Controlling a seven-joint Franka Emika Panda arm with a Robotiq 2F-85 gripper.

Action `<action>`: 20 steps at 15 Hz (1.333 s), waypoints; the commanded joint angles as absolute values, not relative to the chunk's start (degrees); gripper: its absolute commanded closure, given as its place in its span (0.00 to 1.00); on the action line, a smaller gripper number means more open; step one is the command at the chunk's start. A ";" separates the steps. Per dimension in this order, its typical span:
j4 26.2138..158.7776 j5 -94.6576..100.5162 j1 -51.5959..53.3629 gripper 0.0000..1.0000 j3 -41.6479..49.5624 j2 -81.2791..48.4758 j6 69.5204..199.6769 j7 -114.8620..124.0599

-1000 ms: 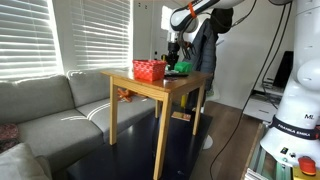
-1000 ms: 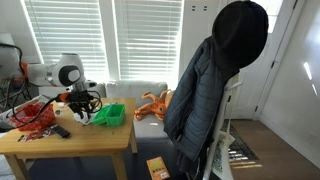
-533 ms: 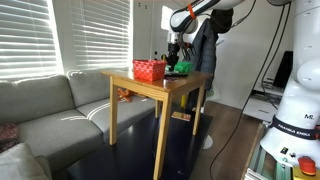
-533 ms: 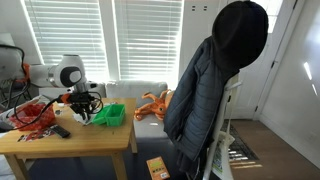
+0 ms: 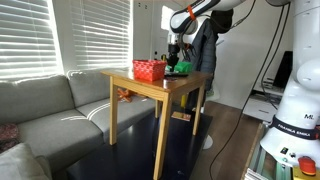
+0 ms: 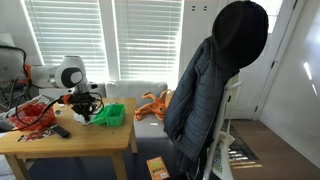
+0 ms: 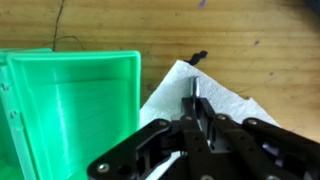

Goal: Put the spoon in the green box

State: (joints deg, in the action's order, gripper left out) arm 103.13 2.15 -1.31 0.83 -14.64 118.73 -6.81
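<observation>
Your black gripper seems clamped on the thin metal spoon; if it slips, you drop it on the white napkin beside the deep green box.

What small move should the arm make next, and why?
Probably lift straight up a little: the gripper seems closed on the spoon over the white napkin, and the green box sits alongside, so its wall must be cleared.

Table w/ basket, box, towel & spoon on top.
In an exterior view basket sits toward table's left end, box to its right, gripper btwn them. Wrist view: towel just right of box, spoon on towel, under gripper.
</observation>
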 commanded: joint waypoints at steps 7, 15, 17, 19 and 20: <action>101.82 2.93 -0.97 0.98 0.32 -11.79 116.14 -7.05; 100.19 1.99 -1.26 0.98 0.72 -3.80 101.02 -6.26; 99.45 0.97 -1.67 0.98 1.08 -1.56 96.70 -7.13; 98.90 0.79 -1.89 0.98 1.40 0.54 93.44 -7.26; 98.60 0.76 -1.92 0.98 1.54 1.49 91.98 -7.03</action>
State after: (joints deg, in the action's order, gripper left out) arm 99.46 2.37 -1.54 1.10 -1.54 96.69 -6.50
